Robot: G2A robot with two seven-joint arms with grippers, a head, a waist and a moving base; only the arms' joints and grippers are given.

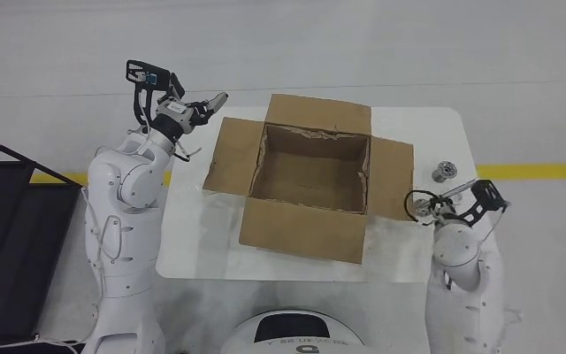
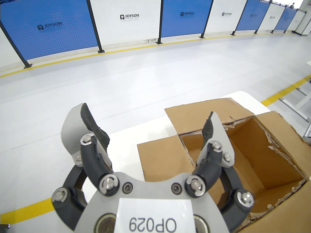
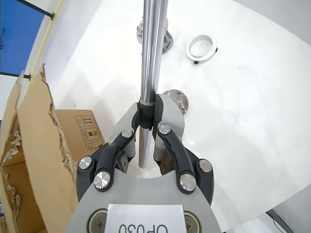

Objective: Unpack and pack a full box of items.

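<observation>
While the right hand (image 3: 147, 117) clenches the slick, stiff rod (image 3: 153, 37) around its middle, the left hand (image 2: 148, 117) hangs released.

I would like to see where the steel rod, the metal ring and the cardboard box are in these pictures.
steel rod (image 3: 151, 37), right wrist view, middle of its shaft.
metal ring (image 3: 199, 60), right wrist view, on its band beside the hole.
cardboard box (image 1: 301, 228), top view, the flap nearest the robot.
</observation>
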